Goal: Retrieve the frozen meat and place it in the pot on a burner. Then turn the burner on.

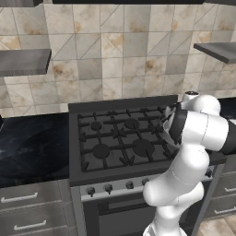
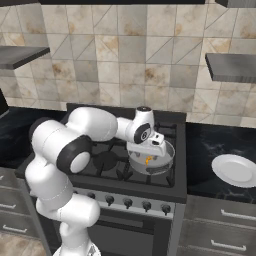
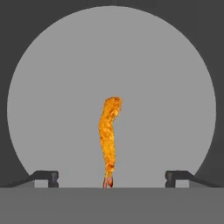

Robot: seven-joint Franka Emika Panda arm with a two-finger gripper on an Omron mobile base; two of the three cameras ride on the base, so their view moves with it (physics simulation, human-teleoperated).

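My claw is spread wide, tips far apart at the bottom of the hand view, holding nothing. The frozen meat lies inside the pot, long axis running top to bottom of the frame, thin reddish end toward my tips. Bare pale floor on both sides, rim well apart. Right base view: pot on stove's front right burner, meat inside.

The pot is rendered as clear glass, its inside pale and smooth. The frozen meat is shown with a rough, crumbly orange surface. Beside the pot, the counter is finished in glossy dark stone, and the white plate looks smooth.
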